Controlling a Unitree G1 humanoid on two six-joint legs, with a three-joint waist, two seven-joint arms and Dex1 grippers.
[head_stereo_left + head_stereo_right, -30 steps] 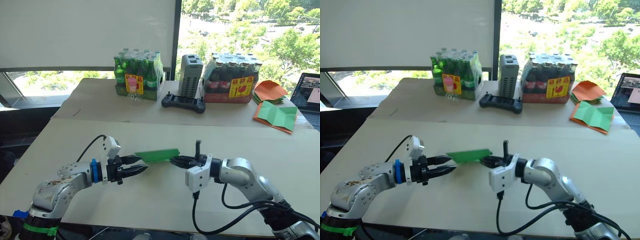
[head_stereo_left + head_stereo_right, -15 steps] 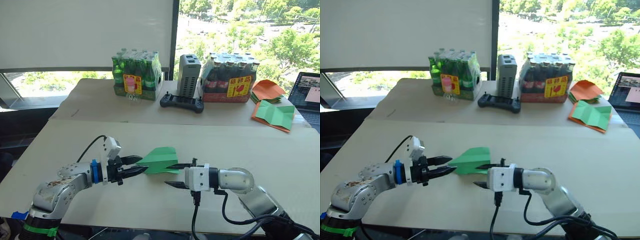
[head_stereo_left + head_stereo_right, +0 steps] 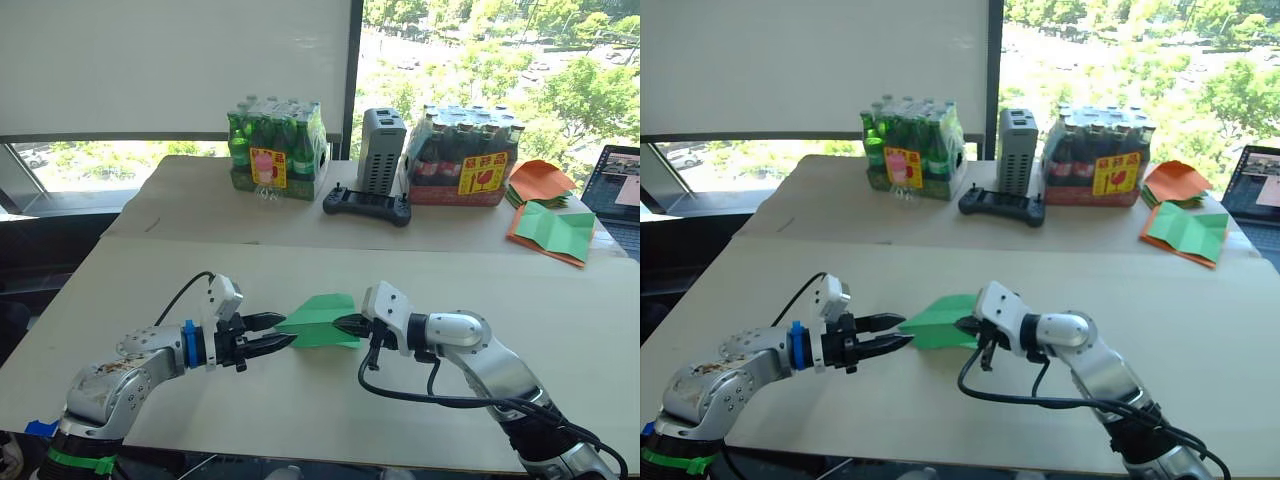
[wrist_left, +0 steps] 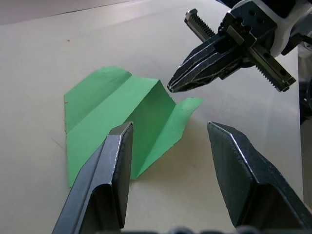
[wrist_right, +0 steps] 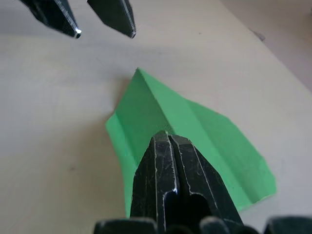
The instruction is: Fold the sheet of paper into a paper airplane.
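Your right gripper (image 3: 345, 323) is clamped on the rear of the paper airplane (image 3: 318, 320), while your left gripper (image 3: 281, 330) sits spread apart, empty, at its nose.

- Near desk (image 3: 560, 300): pale wood-tone top, mostly bare. Paper airplane (image 3: 320, 320) rests on it near the middle.
- Far desk (image 3: 190, 205), butted against the near one:
- pack of green bottles (image 3: 277, 150)
- grey upright box (image 3: 381, 150)
- black controller (image 3: 366, 206)
- pack of dark bottles (image 3: 464, 156)
- orange sheets (image 3: 538, 180)
- green sheet edged with orange (image 3: 552, 231)
- laptop (image 3: 615, 186) at the right edge
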